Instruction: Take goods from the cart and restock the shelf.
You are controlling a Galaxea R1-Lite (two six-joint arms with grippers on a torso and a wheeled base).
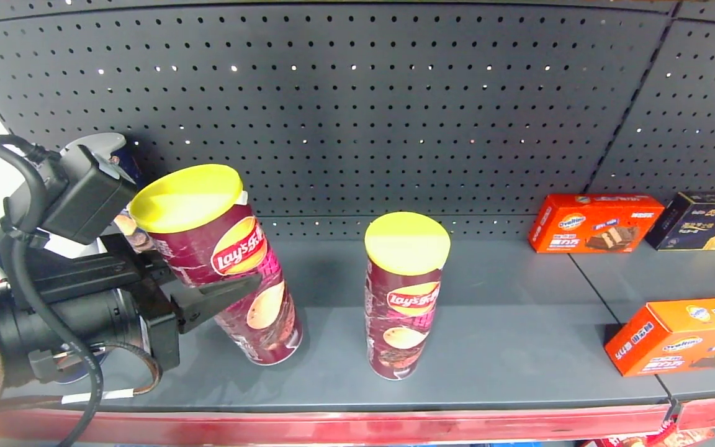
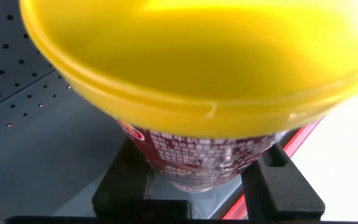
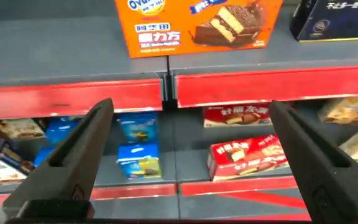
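Left tool tight around tilted yellow-lidded chip can on shelf; right tool wide.

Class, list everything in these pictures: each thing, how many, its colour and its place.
held chip can: one, maroon with yellow lid, tilted, shelf's left.
standing chip can: one, same colours, upright, mid-shelf.
orange boxes: two, shelf's right, one back, one front.
dark box: one, back right.
blue packs: several, below the shelf.
shelf: one, grey, red front edge.
left pincer: black, shut on the held chip can.
right pincer: black, open, facing the blue packs.
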